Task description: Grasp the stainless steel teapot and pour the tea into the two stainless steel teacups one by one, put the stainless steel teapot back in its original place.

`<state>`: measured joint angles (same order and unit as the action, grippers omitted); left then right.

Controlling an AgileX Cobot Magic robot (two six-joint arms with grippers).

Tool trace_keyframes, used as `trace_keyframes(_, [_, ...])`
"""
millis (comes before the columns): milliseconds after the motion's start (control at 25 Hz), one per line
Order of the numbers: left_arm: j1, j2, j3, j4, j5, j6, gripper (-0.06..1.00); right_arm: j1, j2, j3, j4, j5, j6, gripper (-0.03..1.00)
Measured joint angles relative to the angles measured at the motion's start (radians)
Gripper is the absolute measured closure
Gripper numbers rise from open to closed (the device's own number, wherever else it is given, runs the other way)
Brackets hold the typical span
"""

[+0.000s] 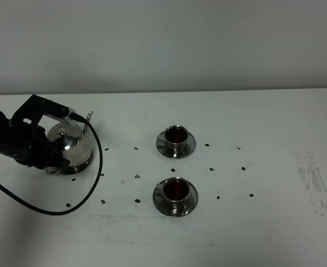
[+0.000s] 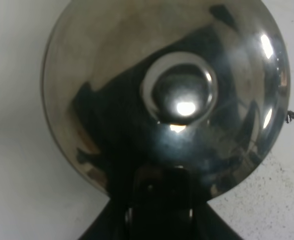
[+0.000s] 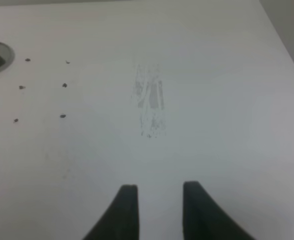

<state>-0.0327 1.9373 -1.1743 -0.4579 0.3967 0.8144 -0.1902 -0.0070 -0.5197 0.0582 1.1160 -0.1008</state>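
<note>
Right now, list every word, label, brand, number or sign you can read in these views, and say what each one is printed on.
None: no readable text shows in any view.
The teapot is plain polished steel with only reflections, no engraving visible.
The two teacups and their saucers carry no marks.
The dark specks and the grey smudge on the table are stains, not lettering.
The left gripper's housing shows no legible label.
</note>
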Motion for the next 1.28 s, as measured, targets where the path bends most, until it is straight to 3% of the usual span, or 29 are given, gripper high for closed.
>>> trace_keyframes(480, [0.0, 0.0, 0.0, -0.026, 0.001, 0.0, 0.72, 0.0, 0.0, 0.0, 0.0, 0.0, 0.0, 0.76])
trace_keyframes(840, [0.0, 0.0, -0.001, -0.033, -0.003, 0.0, 0.61, 0.0, 0.0, 0.0, 0.0, 0.0, 0.0, 0.76])
trace_keyframes(1280, [0.0, -0.02, -0.001, -0.033, 0.0, 0.0, 0.6, 0.0, 0.0, 0.0, 0.0, 0.0, 0.0, 0.76])
